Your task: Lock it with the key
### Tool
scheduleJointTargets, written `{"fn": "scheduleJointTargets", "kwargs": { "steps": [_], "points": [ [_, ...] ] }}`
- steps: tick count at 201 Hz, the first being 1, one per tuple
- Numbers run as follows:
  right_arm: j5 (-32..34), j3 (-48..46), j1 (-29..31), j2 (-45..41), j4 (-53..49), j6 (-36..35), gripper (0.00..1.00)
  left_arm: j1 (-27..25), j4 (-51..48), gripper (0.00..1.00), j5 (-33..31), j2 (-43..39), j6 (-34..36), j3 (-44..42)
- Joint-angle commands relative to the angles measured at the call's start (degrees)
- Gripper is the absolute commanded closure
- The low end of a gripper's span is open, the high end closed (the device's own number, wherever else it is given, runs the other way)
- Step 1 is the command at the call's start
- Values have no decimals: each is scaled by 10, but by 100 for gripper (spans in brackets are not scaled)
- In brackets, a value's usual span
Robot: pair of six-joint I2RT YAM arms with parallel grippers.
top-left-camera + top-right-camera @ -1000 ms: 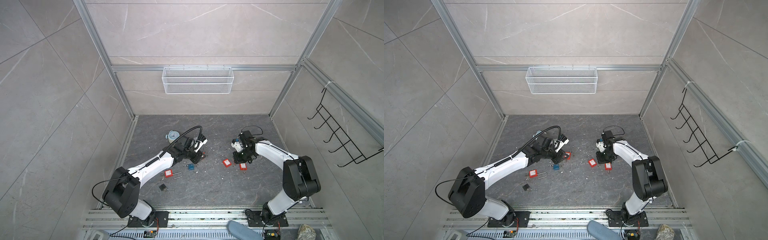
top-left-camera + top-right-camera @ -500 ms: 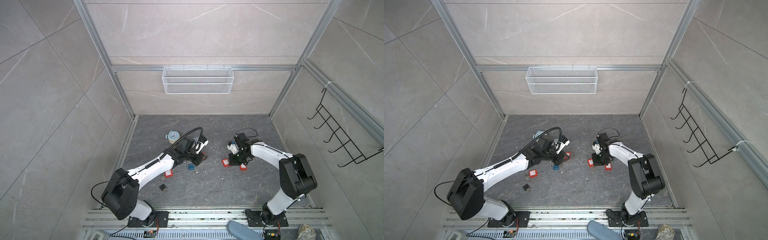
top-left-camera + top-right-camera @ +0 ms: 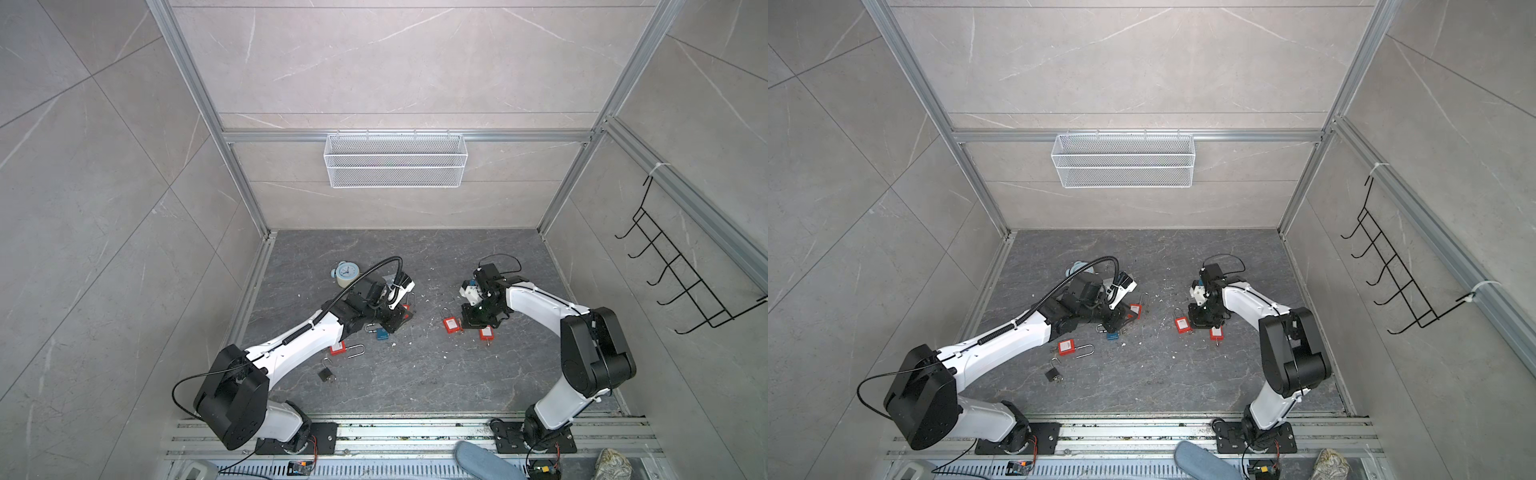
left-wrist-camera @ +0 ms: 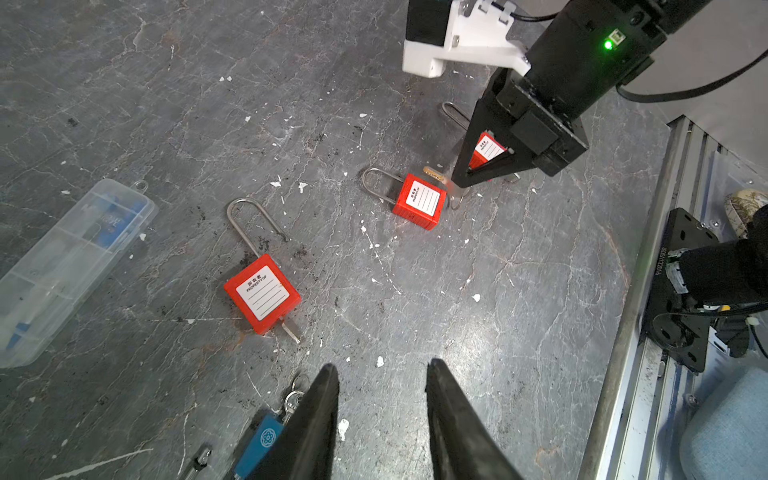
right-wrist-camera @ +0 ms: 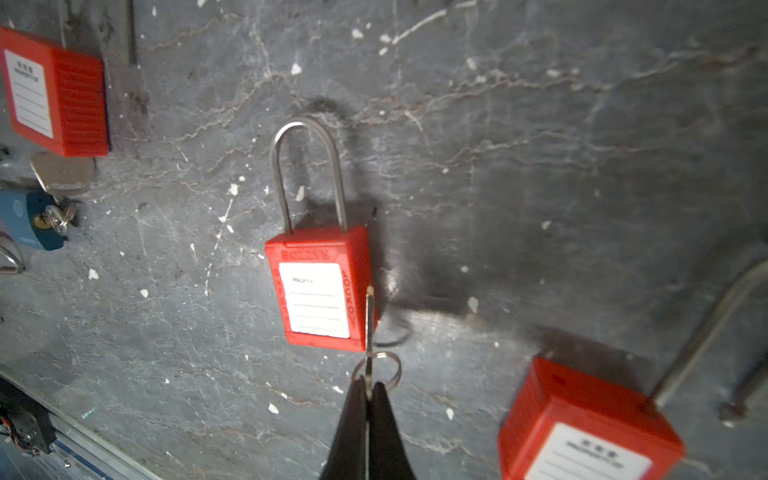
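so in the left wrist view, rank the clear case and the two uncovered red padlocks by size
1. clear case
2. nearer red padlock
3. farther red padlock
The padlocks look like one model; camera distance may explain the gap.

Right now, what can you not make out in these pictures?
- Right wrist view: the key in the shut right gripper shows edge-on, teeth hidden; the red padlock shows no keyhole.
- Left wrist view: a left finger and the picture's edge cut off the blue padlock.
- In both top views the key is too small.
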Motion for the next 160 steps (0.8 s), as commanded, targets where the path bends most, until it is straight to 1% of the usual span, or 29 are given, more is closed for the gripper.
{"fn": "scheduleJointTargets", "kwargs": {
  "steps": [1, 20, 90, 121, 132, 151, 160],
  "points": [
    [1, 18, -6, -4, -12, -13, 100, -3, 3, 62, -7, -24, -10, -8],
    [12, 25, -9, 7, -16, -21, 100, -3, 3, 62, -9, -31, -12, -14],
    [-4, 28, -23, 47, 10, -48, 100, -5, 7, 62, -11, -37, -15, -24],
    [6, 26, -33, 54, 19, -48, 100, -7, 9, 62, -11, -37, -17, -28],
    [19, 24, -37, 51, 23, -44, 95, -7, 10, 62, -12, -37, -17, -29],
    [47, 17, -40, 39, 33, -41, 80, -7, 12, 62, -12, -34, -17, -29],
    [57, 16, -41, 33, 36, -40, 77, -8, 11, 62, -12, -33, -17, -27]
  ]
}}
